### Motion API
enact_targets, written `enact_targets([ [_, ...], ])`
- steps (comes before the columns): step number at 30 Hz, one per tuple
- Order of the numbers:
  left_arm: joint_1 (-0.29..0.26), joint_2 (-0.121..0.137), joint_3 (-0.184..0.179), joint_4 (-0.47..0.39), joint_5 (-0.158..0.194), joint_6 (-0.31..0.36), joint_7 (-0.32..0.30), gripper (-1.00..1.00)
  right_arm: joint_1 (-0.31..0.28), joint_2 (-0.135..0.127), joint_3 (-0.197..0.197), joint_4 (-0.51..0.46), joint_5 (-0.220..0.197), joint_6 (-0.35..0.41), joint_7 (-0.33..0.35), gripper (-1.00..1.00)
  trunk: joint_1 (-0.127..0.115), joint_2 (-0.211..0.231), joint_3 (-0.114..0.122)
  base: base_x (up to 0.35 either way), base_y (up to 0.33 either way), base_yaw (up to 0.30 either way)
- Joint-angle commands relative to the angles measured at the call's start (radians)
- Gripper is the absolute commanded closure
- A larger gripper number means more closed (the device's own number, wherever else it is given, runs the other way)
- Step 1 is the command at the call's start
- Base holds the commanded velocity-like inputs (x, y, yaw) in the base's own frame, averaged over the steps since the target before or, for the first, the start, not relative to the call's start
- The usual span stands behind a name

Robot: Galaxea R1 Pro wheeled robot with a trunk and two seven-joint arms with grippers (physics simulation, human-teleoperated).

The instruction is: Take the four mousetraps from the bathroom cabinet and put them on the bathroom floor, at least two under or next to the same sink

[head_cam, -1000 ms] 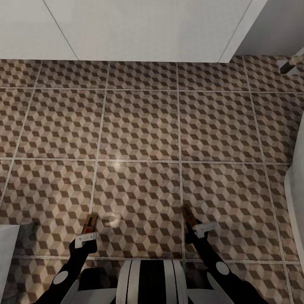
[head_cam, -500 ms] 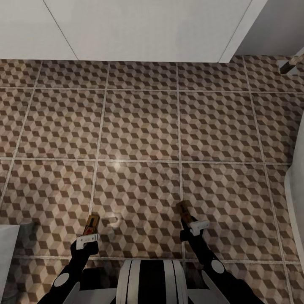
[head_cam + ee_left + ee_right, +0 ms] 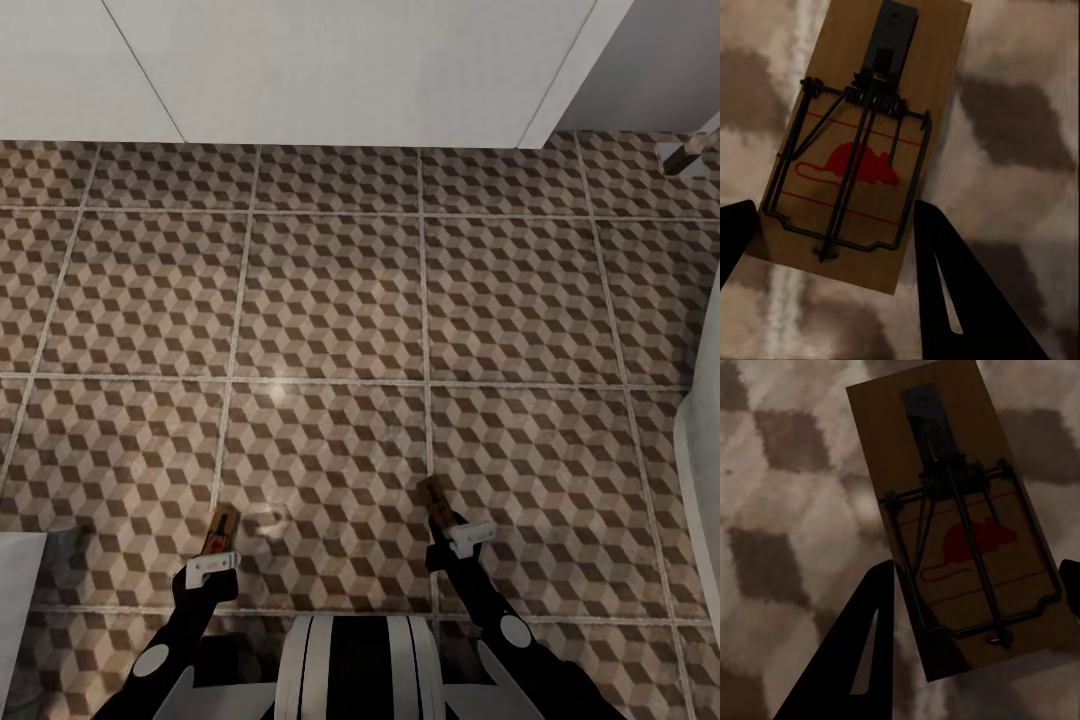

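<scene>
1. The left gripper [image 3: 216, 548] has its dark fingers [image 3: 967, 292] pinching 1 mousetrap [image 3: 862, 135] by its long edges; the tan board juts forward from the fingertips, wire spring and red mouse print facing up.
2. The right gripper [image 3: 452, 528] does the same: its fingers [image 3: 859, 649] are clamped on the sides of a 2nd mousetrap [image 3: 960, 532], which also points forward, away from the robot.
3. From the head view, the left-hand trap [image 3: 219, 527] sits just ahead of the left wrist's white bracket, and the right-hand trap [image 3: 437, 497] reaches a little farther forward, tilted slightly toward the left.
4. Both traps hang low over the bathroom floor [image 3: 330, 300], with its cube-patterned tiles and pale grout lines; whether either board touches the tile I cannot tell.
5. The 2 traps are well apart, 1 on each side of the robot's striped trunk [image 3: 358, 668].
6. Farther off, a white boxy front [image 3: 350, 70] stands along the far edge of the floor.
</scene>
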Motion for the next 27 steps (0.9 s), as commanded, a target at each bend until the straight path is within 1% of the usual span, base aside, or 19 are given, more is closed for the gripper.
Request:
enact_targets([
  [1, -0.001, -0.004, -0.009, 0.003, 0.007, -0.002, 0.013, 1.00, -0.001, -0.001, 0.007, 0.000, -0.009, -0.004, -0.005, 1.00, 0.000, 0.000, 0.000, 0.000, 0.000, 0.000],
  [5, -0.002, -0.019, -0.010, 0.018, 0.007, 0.013, 0.016, 1.00, -0.001, 0.001, 0.004, 0.000, -0.007, -0.001, -0.006, 1.00, 0.000, 0.000, 0.000, 0.000, 0.000, 0.000],
  [6, -0.002, -0.033, -0.010, 0.022, 0.007, 0.040, 0.017, 1.00, -0.001, 0.001, 0.003, -0.003, -0.007, 0.000, -0.006, 1.00, 0.000, 0.000, 0.000, 0.000, 0.000, 0.000],
  [7, -0.002, -0.039, -0.010, 0.022, 0.007, 0.050, 0.017, 1.00, -0.001, 0.001, 0.003, -0.004, -0.007, 0.000, -0.006, 1.00, 0.000, 0.000, 0.000, 0.000, 0.000, 0.000],
  [8, -0.003, -0.056, -0.010, 0.024, 0.006, 0.078, 0.017, 1.00, -0.001, 0.001, 0.002, -0.006, -0.006, 0.000, -0.007, 1.00, 0.000, 0.000, 0.000, 0.000, 0.000, 0.000],
  [10, -0.003, -0.066, -0.009, 0.018, 0.005, 0.094, 0.018, 1.00, -0.001, 0.000, 0.001, -0.007, -0.006, -0.001, -0.008, 1.00, 0.000, 0.000, 0.000, 0.000, 0.000, 0.000],
  [13, -0.003, -0.069, -0.009, -0.003, 0.005, 0.100, 0.017, 1.00, -0.001, -0.005, 0.000, -0.013, -0.006, -0.004, -0.008, 1.00, 0.000, 0.000, 0.000, 0.000, 0.000, 0.000],
  [17, -0.003, -0.062, -0.009, -0.045, 0.004, 0.087, 0.016, 1.00, -0.001, -0.008, -0.001, -0.021, -0.005, -0.004, -0.009, 1.00, 0.000, 0.000, 0.000, 0.000, 0.000, 0.000],
  [19, -0.003, -0.062, -0.008, -0.065, 0.004, 0.083, 0.017, 1.00, -0.001, -0.008, -0.001, -0.022, 0.003, -0.003, -0.009, 1.00, 0.000, 0.000, 0.000, 0.000, 0.000, 0.000],
  [21, -0.003, -0.068, -0.007, -0.071, 0.004, 0.084, 0.018, 1.00, -0.001, -0.007, -0.001, -0.023, 0.010, -0.002, -0.009, 1.00, 0.000, 0.000, 0.000, 0.000, 0.000, 0.000],
  [23, -0.004, -0.081, -0.007, -0.074, 0.003, 0.086, 0.026, 1.00, -0.001, -0.007, -0.001, -0.023, 0.021, -0.002, -0.009, 1.00, 0.000, 0.000, 0.000, 0.000, 0.000, 0.000],
  [27, -0.005, -0.104, -0.007, -0.071, 0.003, 0.083, 0.075, 1.00, -0.001, -0.007, -0.001, -0.023, 0.036, -0.003, -0.009, 1.00, 0.000, 0.000, 0.000, 0.000, 0.000, 0.000],
])
